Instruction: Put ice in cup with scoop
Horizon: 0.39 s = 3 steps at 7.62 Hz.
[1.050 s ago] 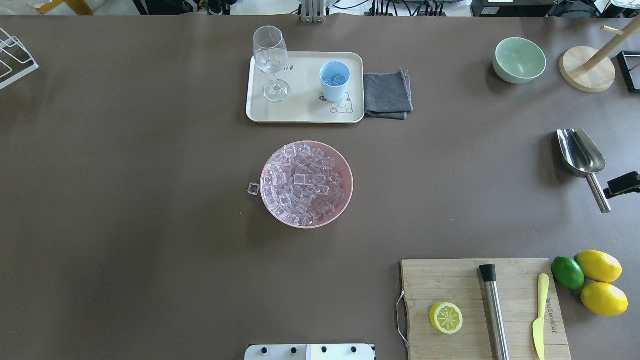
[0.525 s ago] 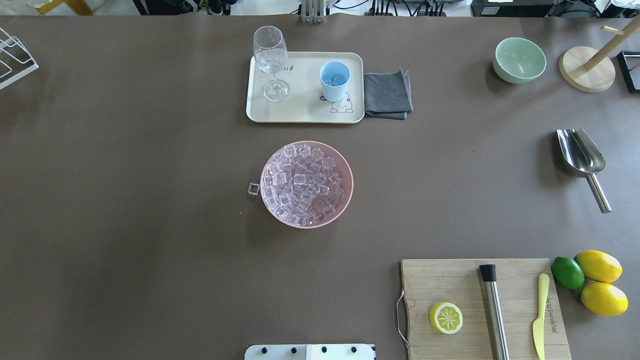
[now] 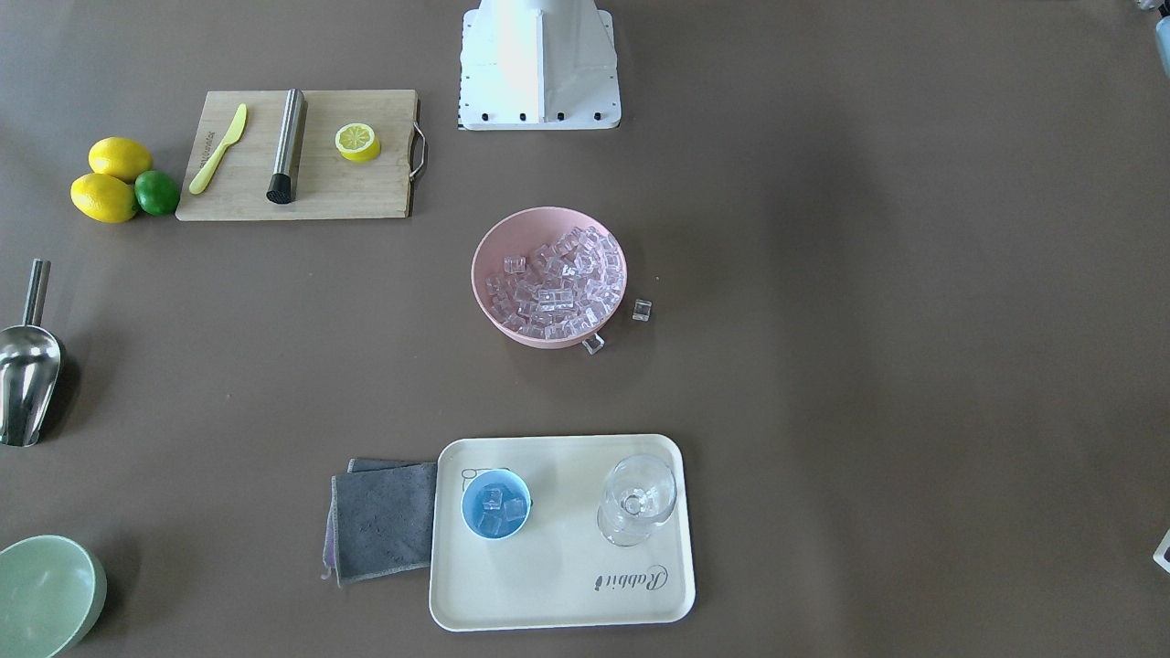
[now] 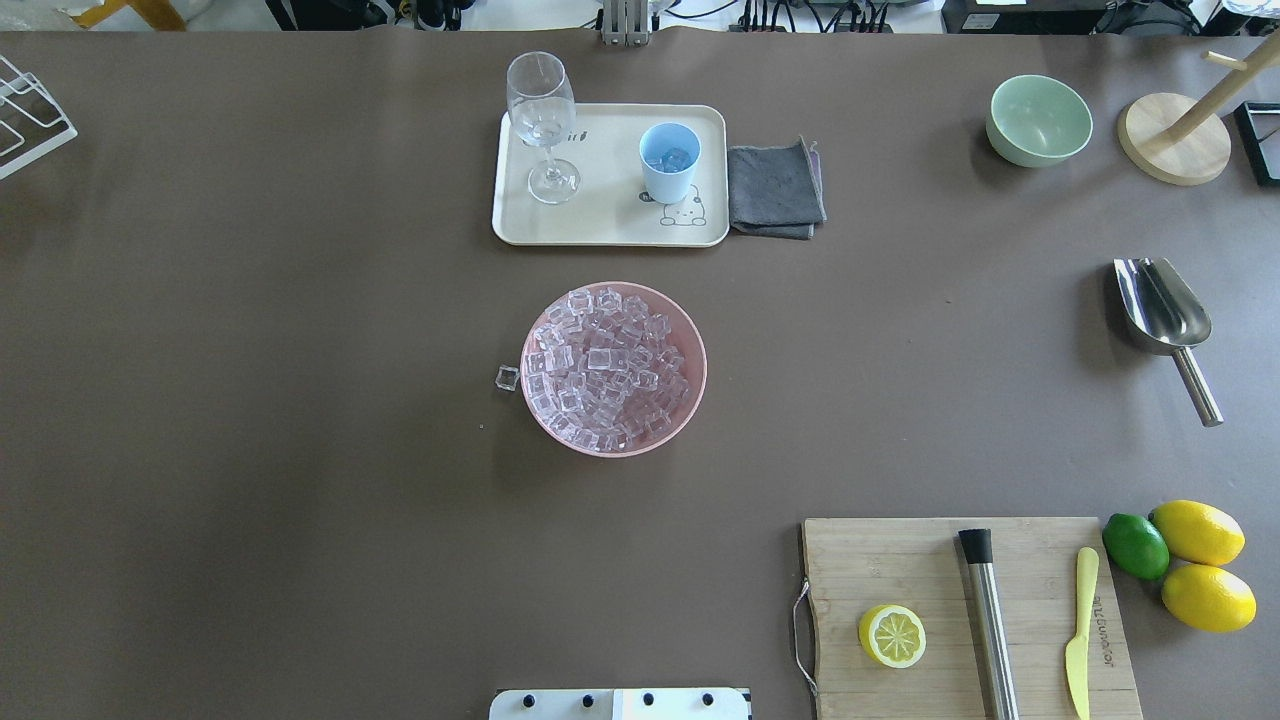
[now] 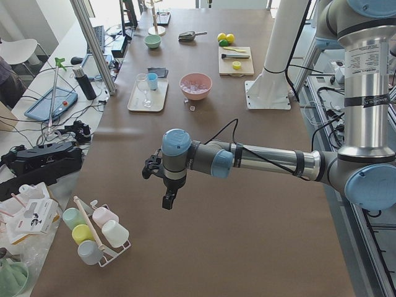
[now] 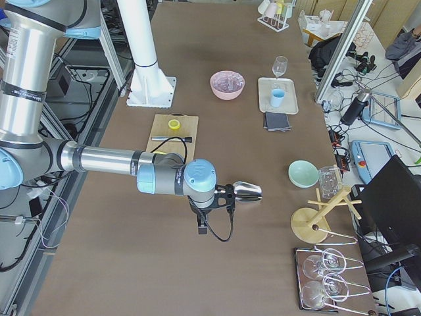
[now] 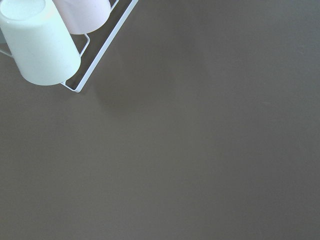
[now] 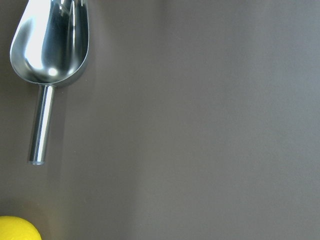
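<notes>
The steel scoop [image 4: 1163, 315] lies empty on the table at the right, handle toward the robot; it also shows in the right wrist view [image 8: 50, 45]. The light-blue cup [image 4: 669, 160] stands on a cream tray [image 4: 600, 215] and holds a few ice cubes [image 3: 495, 504]. A pink bowl [image 4: 690, 400] at the middle is full of ice [image 4: 605, 370]; a loose cube [image 4: 508, 378] lies beside it. The right gripper [image 6: 201, 227] hovers near the scoop, the left gripper [image 5: 166, 201] far off at the left end; I cannot tell whether either is open.
A wine glass [image 4: 542, 120] shares the tray, with a grey cloth [image 4: 775, 188] beside it. A green bowl [image 4: 1038, 120] and a wooden stand [image 4: 1175, 140] sit at the far right. A cutting board [image 4: 900, 560] with a half lemon, steel cylinder and knife lies near right.
A black part of the right gripper that showed at the overhead view's right edge beside the scoop handle has moved out of that view. The objects have not moved.
</notes>
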{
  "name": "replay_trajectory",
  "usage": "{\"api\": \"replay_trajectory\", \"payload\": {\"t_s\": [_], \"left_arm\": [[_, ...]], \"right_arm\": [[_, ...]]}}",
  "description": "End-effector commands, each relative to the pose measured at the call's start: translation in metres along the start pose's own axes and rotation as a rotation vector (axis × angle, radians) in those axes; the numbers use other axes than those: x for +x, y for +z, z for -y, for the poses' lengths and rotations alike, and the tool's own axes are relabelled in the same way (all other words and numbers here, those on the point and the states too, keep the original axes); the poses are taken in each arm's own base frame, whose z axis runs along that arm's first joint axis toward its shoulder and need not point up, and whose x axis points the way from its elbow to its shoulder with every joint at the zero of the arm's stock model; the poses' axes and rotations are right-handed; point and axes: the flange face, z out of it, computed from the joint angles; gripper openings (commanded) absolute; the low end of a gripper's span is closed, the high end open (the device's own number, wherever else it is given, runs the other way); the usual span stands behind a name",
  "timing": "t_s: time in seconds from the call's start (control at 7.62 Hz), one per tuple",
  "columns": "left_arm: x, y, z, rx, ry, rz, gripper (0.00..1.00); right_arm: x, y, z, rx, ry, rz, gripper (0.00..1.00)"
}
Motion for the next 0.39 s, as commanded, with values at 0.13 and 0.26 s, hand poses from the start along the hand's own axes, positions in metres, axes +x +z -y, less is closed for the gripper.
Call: {"api": "replay_trajectory", "payload": {"t_s": [0.13,0.26], "left_arm": [[-0.0008,0.0013,0.0009,-0.002,-0.001,0.000,0.99],[-0.0008,0.0013,0.0009,-0.002,-0.001,0.000,0.99]], "right_arm": [[0.0076,-0.0111,-0.0034,-0.035,0.026,-0.001,1.00],[0.0088,-0.0099,-0.0037,-0.042,0.033,0.000,1.00]]}}
